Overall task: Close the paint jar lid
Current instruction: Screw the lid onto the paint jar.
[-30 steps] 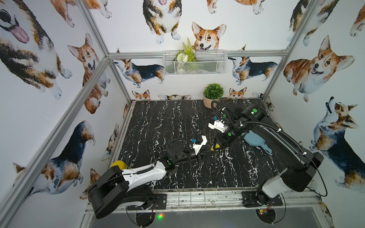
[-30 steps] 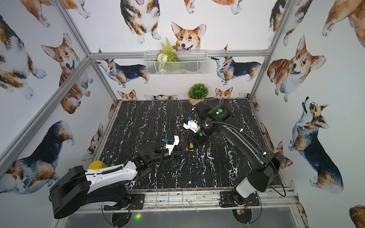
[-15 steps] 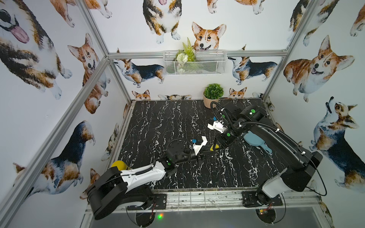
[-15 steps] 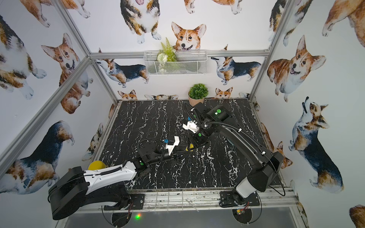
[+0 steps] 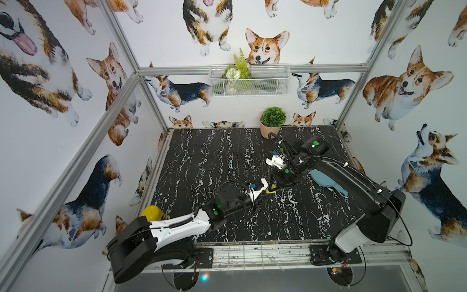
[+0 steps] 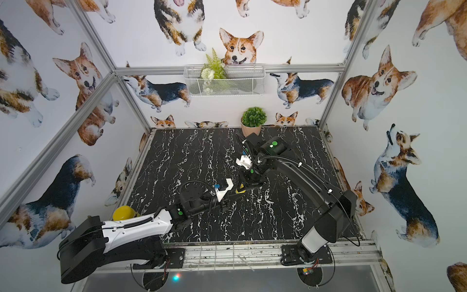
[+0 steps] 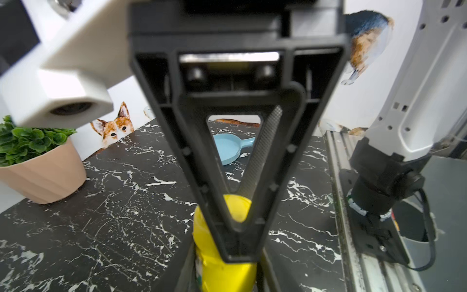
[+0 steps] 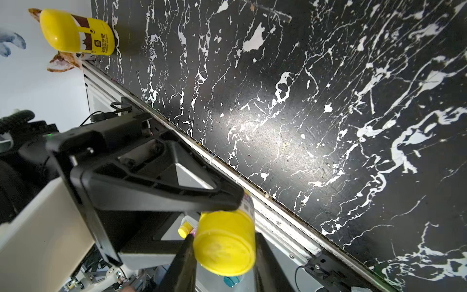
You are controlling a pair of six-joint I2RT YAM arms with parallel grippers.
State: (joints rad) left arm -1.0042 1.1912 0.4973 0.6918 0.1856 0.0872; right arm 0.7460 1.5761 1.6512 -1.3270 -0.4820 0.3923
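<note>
paint jar: small yellow pot, upright, held at mid-bench, well apart from the plant pot on the side toward the robot bases. I cannot tell whether its base touches the bench.
lid: flat round yellow cap, sitting on top of the jar. How fully it is seated cannot be told.
left gripper: closed nearly all the way, its two fingers clamped on the sides of the jar body. It reaches toward the plant pot from the near left.
right gripper: part closed and pointing down over the jar. In the right wrist view its fingers press against both sides of the lid.
blue pan: light blue with a short handle. It lies flat on the bench, to the right of the plant pot and nearer the bases, partly under the right arm.
yellow-capped bottle: much larger than the jar. It stands at the near left corner of the bench, the corner farthest from the plant pot.
wire basket: white mesh with greenery in it. It hangs on the back wall, above the plant pot.
plant pot: beige, with a round green plant. It stands against the back wall.
</note>
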